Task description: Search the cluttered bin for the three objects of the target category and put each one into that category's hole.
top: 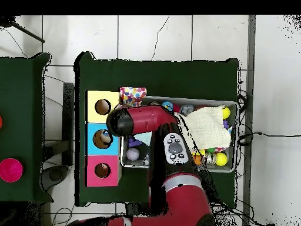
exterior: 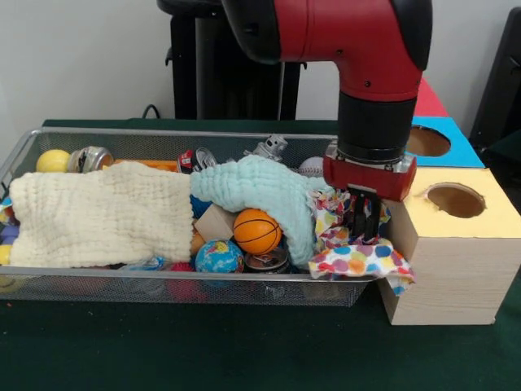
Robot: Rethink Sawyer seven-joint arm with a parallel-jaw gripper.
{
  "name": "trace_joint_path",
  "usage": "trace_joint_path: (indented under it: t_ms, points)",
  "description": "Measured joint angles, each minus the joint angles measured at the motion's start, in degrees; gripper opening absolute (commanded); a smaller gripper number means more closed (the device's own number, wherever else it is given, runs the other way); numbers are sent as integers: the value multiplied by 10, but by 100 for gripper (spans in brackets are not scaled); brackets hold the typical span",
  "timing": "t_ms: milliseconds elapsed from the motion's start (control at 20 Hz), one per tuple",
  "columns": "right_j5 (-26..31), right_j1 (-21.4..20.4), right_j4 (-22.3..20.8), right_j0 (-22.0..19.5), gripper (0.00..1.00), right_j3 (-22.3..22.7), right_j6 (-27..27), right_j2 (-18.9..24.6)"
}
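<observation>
Polka-dot cloth (exterior: 358, 259) is draping over the bin's (exterior: 24, 151) end beside the yellow box (exterior: 456, 236); my gripper (exterior: 364, 218) is reaching down into its limp, light folds. Overhead, cloth (top: 133, 95) is spilling past the bin corner (top: 234, 106).

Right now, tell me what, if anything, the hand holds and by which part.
The hand reaches down into the polka-dot cloth at the bin's end; whether it grips the cloth, and by which part, cannot be told.

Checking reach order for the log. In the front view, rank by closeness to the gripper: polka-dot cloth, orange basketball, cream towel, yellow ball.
1. Polka-dot cloth: directly under the gripper, at the bin's box-side end, draped over the rim.
2. Orange basketball: mid-bin, beside the mint cloth.
3. Cream towel: spread over the bin's other half.
4. Yellow ball: far back corner of that end.
</observation>
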Motion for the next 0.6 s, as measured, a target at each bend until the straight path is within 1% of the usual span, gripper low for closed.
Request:
trace_joint_path:
  t_ms: [200, 300, 450, 500, 600]
  points:
    - [0, -3, 0, 18, 0, -3, 0, -18]
    - [1, -8, 1, 21, 0, 0, 0, -21]
    - [11, -33, 15, 21, 0, 15, 0, -21]
    - [29, -51, 27, 22, 0, 21, 0, -21]
    - [58, -70, 39, 23, 0, 24, 0, -21]
